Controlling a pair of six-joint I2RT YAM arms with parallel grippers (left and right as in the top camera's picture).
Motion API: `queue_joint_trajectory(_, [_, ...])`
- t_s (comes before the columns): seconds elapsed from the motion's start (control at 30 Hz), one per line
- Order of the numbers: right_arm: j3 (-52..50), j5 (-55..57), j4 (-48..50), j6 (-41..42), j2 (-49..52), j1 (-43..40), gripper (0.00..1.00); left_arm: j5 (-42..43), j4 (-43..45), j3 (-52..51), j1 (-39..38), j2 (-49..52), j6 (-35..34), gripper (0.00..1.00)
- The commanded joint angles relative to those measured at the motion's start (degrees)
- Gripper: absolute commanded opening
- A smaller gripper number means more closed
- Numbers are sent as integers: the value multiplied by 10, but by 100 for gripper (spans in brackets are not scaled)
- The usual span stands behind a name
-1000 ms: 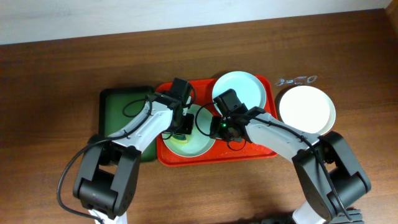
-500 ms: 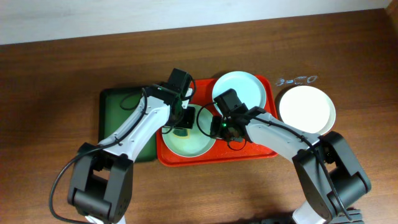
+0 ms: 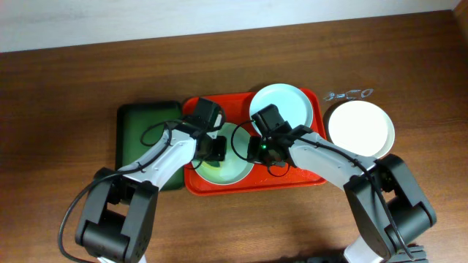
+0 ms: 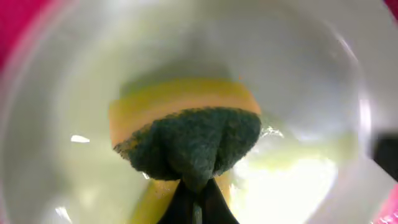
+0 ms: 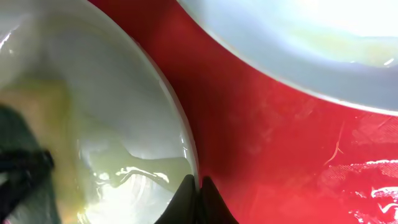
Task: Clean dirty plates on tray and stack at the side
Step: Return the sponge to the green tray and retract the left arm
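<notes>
Since half a second ago the left hand (image 3: 213, 148) has drawn slightly nearer over the plate (image 3: 232, 166), left of its centre. Overhead, this plate lies at the left end of the tray (image 3: 292, 180). The right hand (image 3: 254, 151) is at its right rim, and a white plate (image 3: 360, 130) sits on the counter (image 3: 73, 73) beyond, closer to the right arm. Left wrist: the hand is clamped on the sponge (image 4: 186, 134), which presses the plate floor, with a wet smear to its right. Right wrist: the hand pinches the plate's rim.
</notes>
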Motion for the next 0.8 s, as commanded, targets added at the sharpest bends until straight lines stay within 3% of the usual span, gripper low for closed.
queue_joint_trajectory(0.0, [-2,-1,2,4,3,-1,4,93,-54,63,12,-25,14,0])
queue_joint_trajectory(0.1, [-2,-1,3,4,3,-1,4,78,-112,128,53,-78,14,0])
queue_joint_trajectory(0.3, [-2,-1,3,4,3,-1,4,-135,-206,143,119,-107,13,0])
queue_joint_trajectory(0.37, [-2,-1,3,4,3,-1,4,-164,-219,142,138,-97,13,0])
queue_joint_trajectory(0.77, [-2,3,2,4,3,-1,4,-186,-208,107,186,31,-13,0])
